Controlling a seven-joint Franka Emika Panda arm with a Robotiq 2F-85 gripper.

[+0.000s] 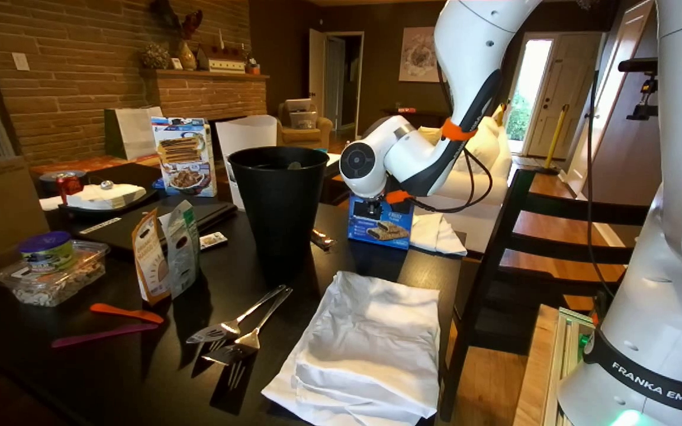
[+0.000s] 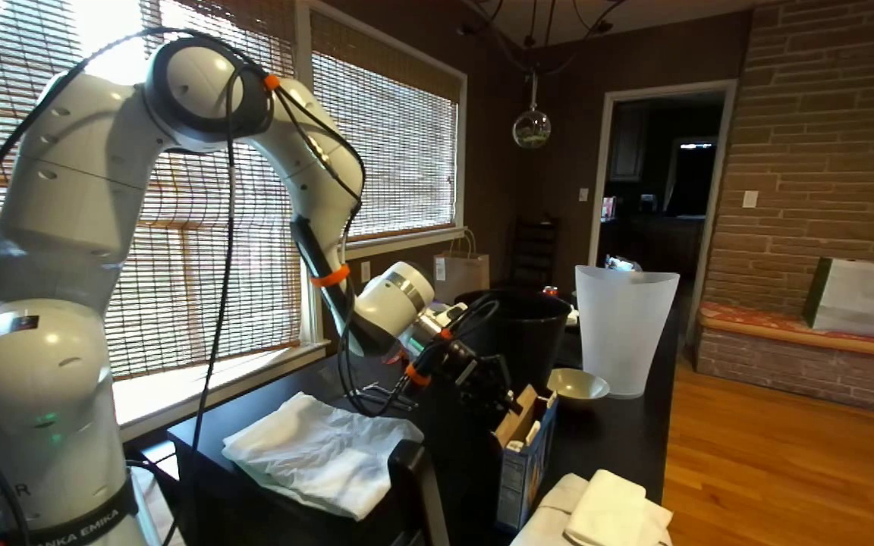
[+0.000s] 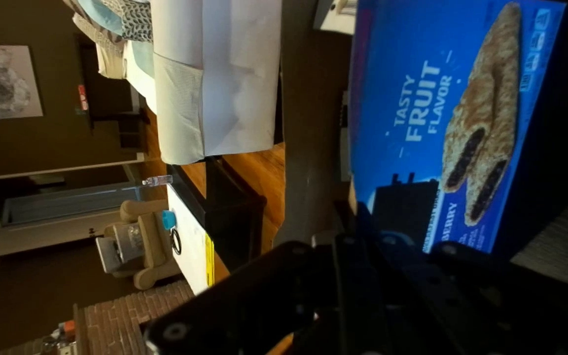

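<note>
A blue cardboard snack box (image 1: 379, 229) stands upright on the black table with its top open. It also shows in an exterior view (image 2: 524, 474) and fills the right of the wrist view (image 3: 422, 98). My gripper (image 3: 370, 241) has its fingers close together at the box's top edge, one on each side of the printed wall; the contact itself is dark. In both exterior views the gripper (image 1: 372, 208) (image 2: 511, 400) is at the box's top. A foil-wrapped bar (image 1: 322, 239) lies left of the box. A folded white cloth (image 1: 438, 234) lies beside it.
A tall black bin (image 1: 276, 201) stands near the gripper. A frosted white bin (image 2: 623, 334) and pale bowl (image 2: 577, 384) are behind the box. A white cloth (image 1: 370, 349), metal utensils (image 1: 246, 331) and pouches (image 1: 153, 257) lie or stand nearer. A dark chair (image 1: 510, 236) stands alongside.
</note>
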